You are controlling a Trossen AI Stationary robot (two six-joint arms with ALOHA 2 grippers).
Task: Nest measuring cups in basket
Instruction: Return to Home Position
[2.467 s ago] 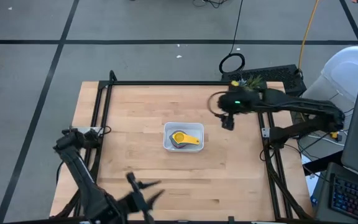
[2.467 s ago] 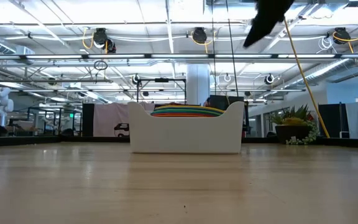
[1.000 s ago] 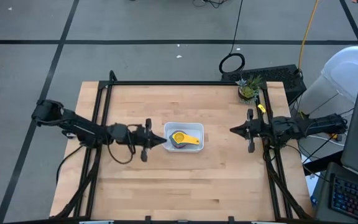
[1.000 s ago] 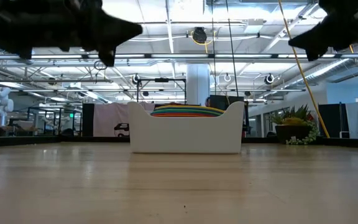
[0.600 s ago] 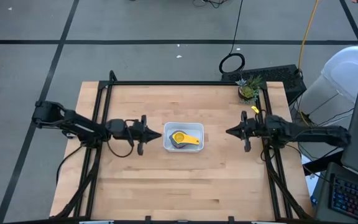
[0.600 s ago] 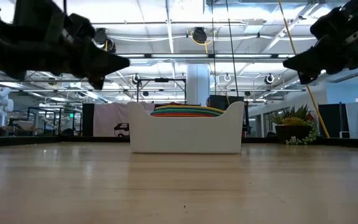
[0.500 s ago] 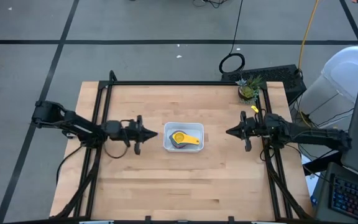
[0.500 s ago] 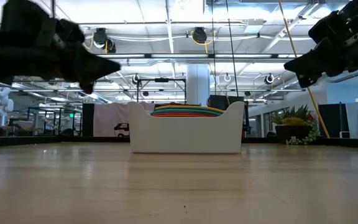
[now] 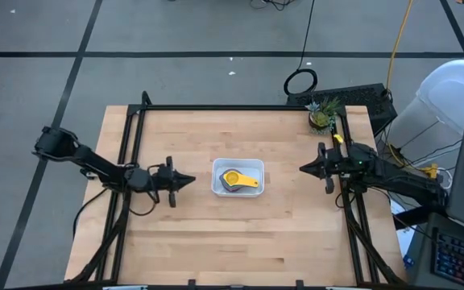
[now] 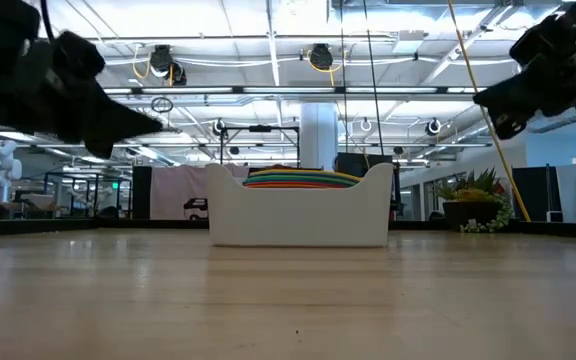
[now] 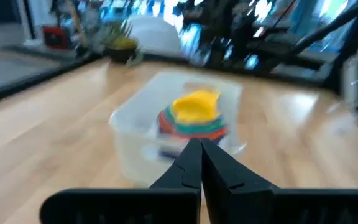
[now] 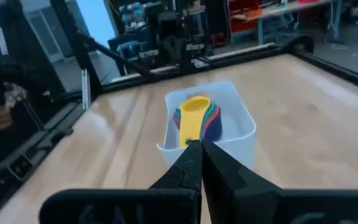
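The left gripper (image 11: 201, 144) has its two dark fingers pressed together, pointing at a small white shallow rectangular plastic basket (image 11: 132, 134) on the light wooden table (image 11: 48, 124), well in from its edges. Inside sits a nested stack of round plastic measuring cups (image 11: 194, 122), the yellow cup (image 11: 194, 103) on top, with green, orange and blue rims below. A small potted green plant (image 11: 118, 42) stands by the table's far edge.

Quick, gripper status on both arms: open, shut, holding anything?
Left gripper: shut, holding nothing, clear of the basket.
Right gripper: shut, holding nothing, on the basket's other side.
The measuring cups sit stacked in the basket.
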